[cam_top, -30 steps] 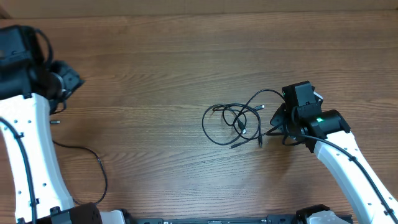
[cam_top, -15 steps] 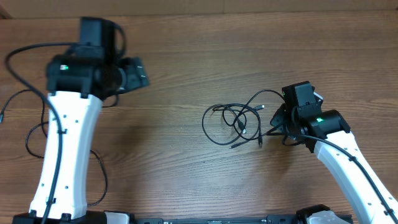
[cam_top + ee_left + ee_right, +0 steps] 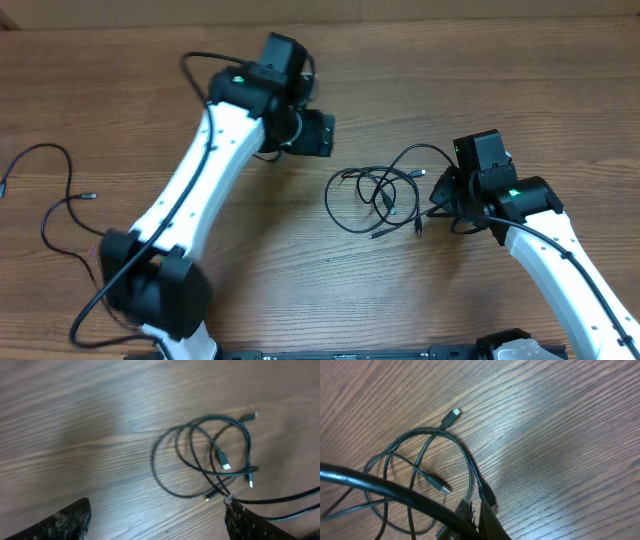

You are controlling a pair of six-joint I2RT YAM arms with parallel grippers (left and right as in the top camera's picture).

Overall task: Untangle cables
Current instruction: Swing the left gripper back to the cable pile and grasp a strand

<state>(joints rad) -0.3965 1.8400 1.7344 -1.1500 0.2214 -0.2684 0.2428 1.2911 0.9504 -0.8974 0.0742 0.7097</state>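
A tangle of thin black cables [image 3: 380, 192] lies coiled on the wooden table right of centre, with silver-tipped plugs showing. It also shows in the left wrist view [image 3: 210, 455] and the right wrist view [image 3: 425, 460]. My right gripper [image 3: 441, 205] is at the tangle's right edge, and its fingers [image 3: 476, 517] are shut on a cable strand beside a plug. My left gripper [image 3: 322, 135] is moving, up and left of the tangle with its fingers [image 3: 160, 525] wide open and empty. Another thin black cable [image 3: 55, 205] lies alone at the far left.
The left arm [image 3: 210, 170] stretches diagonally across the table from the lower left. A thick black arm wire [image 3: 200, 62] loops above it. Bare wood [image 3: 420, 70] runs along the far side.
My left arm has swung from the far left to the middle, still moving, up and left of the tangle and uncovering the separate cable at the left. The right arm and tangle have not moved.
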